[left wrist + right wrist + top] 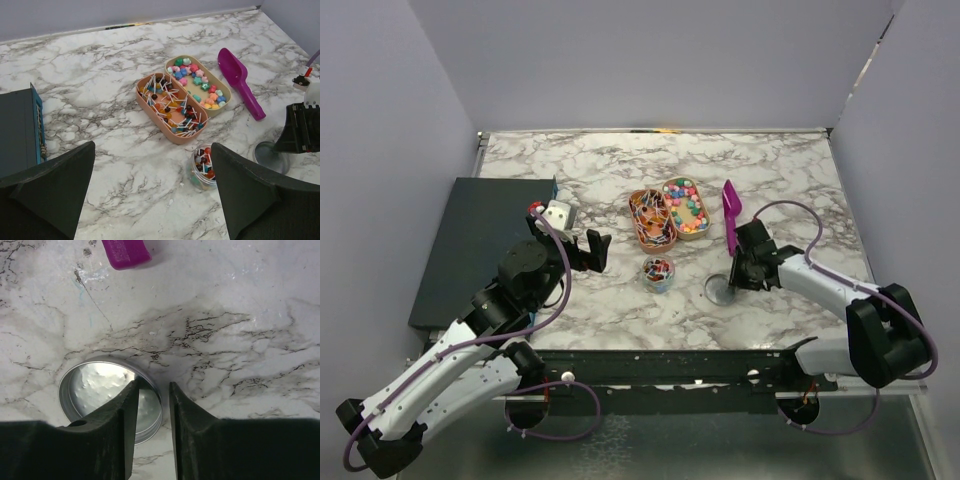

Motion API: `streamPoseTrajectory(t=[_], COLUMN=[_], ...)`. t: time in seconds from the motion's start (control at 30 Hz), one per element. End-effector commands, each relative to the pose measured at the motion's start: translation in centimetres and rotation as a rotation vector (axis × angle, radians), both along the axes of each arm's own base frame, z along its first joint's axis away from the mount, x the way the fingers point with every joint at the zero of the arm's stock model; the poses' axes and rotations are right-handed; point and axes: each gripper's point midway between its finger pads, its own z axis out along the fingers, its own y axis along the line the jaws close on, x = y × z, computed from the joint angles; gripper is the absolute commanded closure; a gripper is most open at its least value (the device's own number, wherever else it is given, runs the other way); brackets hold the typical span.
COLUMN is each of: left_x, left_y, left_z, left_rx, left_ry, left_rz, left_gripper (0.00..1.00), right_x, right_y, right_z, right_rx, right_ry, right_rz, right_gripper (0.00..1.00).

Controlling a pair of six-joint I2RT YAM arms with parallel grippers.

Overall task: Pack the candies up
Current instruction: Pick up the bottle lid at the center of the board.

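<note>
My right gripper (153,388) hangs over the silver lid (95,385), fingers a narrow gap apart astride its right rim, one inside and one outside, not visibly pinching it. The rim is thin and shallow, so I judge the pinch could slip off, or push the lid skidding across the marble table (800,170) toward the purple scoop (730,215) just beyond it. My left gripper (153,150) is spread wide above the near left of the small jar (202,167). A careless drop there could tip the jar and spill the coloured sweets in it. The candies (200,82) lie in the beige tray (226,93) at the far centre, touching the pink tray (145,102) of lollipops. I can read no brand or writing; the dark box (17,130) at left has a blue edge with print too small to read.
</note>
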Motion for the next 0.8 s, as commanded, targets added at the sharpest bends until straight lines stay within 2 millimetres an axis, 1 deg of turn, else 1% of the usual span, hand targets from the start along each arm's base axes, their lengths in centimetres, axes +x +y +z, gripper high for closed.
streamPoseTrajectory(t=[0.0, 0.17, 0.27, 0.33, 0.43, 0.53, 0.63, 0.77], left_x=[-0.2, -0.2, -0.3, -0.3, -0.4, -0.4, -0.6, -0.9], left_y=[0.0, 0.1, 0.1, 0.0, -0.1, -0.4, -1.3, -2.6], left_z=[0.2, 0.2, 0.2, 0.2, 0.3, 0.1, -0.2, -0.4], left_rx=[-0.004, -0.004, -0.004, -0.007, -0.014, -0.021, -0.031, -0.048], left_ry=[-0.008, -0.012, -0.011, -0.010, -0.010, 0.002, 0.022, 0.050], left_rz=[-0.011, -0.012, -0.014, -0.016, -0.021, -0.034, -0.071, -0.129], left_gripper=[0.01, 0.01, 0.01, 0.01, 0.01, 0.01, 0.01, 0.01], right_x=[0.3, 0.2, 0.2, 0.3, 0.6, 1.1, 1.5, 1.9], right_y=[-0.3, -0.6, -0.3, 0.0, 0.5, 1.3, 2.3, 4.2], right_z=[-0.7, -0.9, -0.8, -0.4, 0.7, 2.4, 4.2, 7.0], right_rx=[-0.021, -0.039, -0.029, -0.017, 0.005, 0.039, 0.073, 0.105], right_ry=[-0.014, -0.010, -0.010, -0.022, -0.050, -0.094, -0.138, -0.214], right_rz=[-0.026, -0.027, -0.020, -0.009, 0.016, 0.053, 0.101, 0.212], right_gripper=[0.69, 0.85, 0.98, 0.99, 0.99, 0.99, 0.99, 0.99])
